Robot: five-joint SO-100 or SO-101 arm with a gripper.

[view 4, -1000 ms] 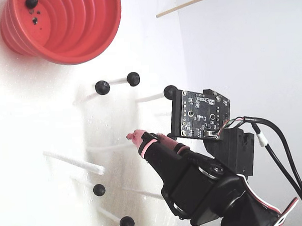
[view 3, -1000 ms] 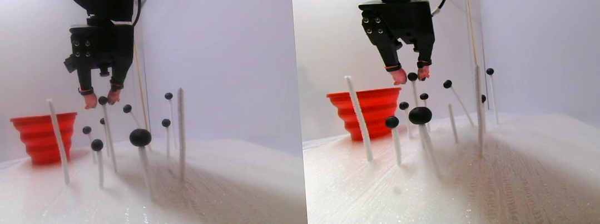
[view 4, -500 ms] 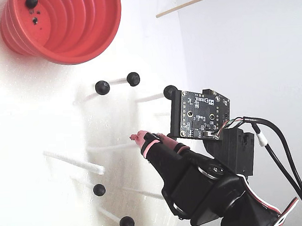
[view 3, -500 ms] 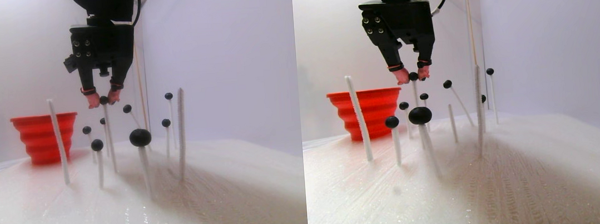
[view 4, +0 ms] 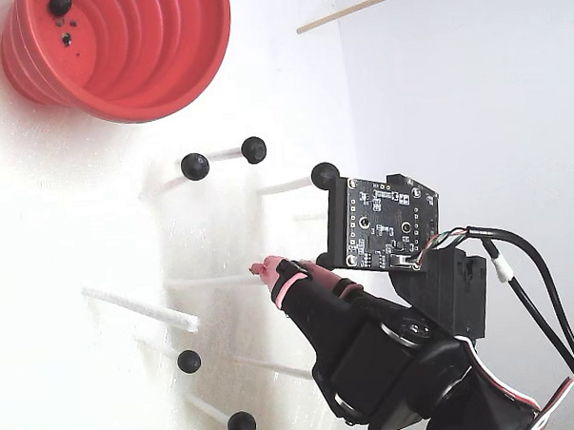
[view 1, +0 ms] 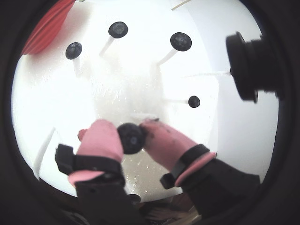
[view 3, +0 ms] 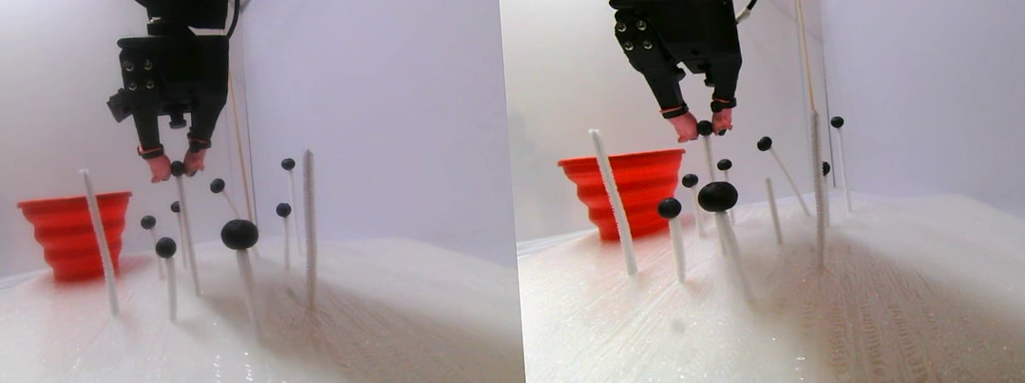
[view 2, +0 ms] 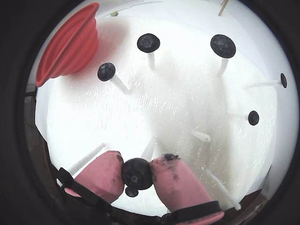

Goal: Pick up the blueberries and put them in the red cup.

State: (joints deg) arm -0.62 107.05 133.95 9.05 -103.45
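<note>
My gripper (view 1: 131, 136) is shut on a black blueberry (view 2: 137, 173), squeezed between the two pink fingertips (view 2: 105, 173). In the stereo pair view the gripper (view 3: 178, 167) holds this ball at the top of a thin white stick (view 3: 188, 235). Other blueberries stand on sticks ahead (view 1: 118, 29) (view 2: 223, 46) (view 3: 239, 234) (view 4: 194, 166). The red cup (view 2: 70, 44) stands at the far left in both wrist views (view 1: 47, 28) and in the stereo pair view (view 3: 77, 231). In the fixed view the cup (view 4: 118, 51) has one black ball (view 4: 60, 4) inside.
Thin white sticks rise from the white foam base (view 3: 370, 335), some of them bare (view 3: 100, 244) (view 3: 311, 225). A thin wooden rod (view 4: 368, 4) crosses the top right. White walls close the back and right. A black camera mount (view 1: 253, 65) juts in at the right.
</note>
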